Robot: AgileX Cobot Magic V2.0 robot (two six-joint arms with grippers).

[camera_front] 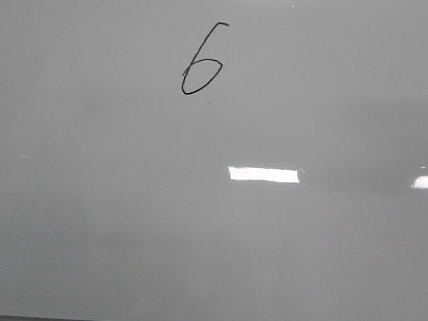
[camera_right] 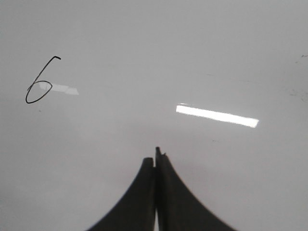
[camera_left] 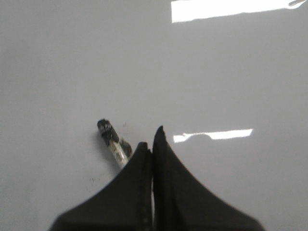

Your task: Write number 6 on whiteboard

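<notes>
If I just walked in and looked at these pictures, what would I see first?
You'd see the number 6 first, drawn in thin black marker high up on the whiteboard, a little left of the middle. Next come the bright rectangles of reflected light on the glossy board. In the left wrist view, a marker pokes out beside the closed left end effector.

Bright rectangular ceiling-light reflections (camera_front: 264,174)
</notes>
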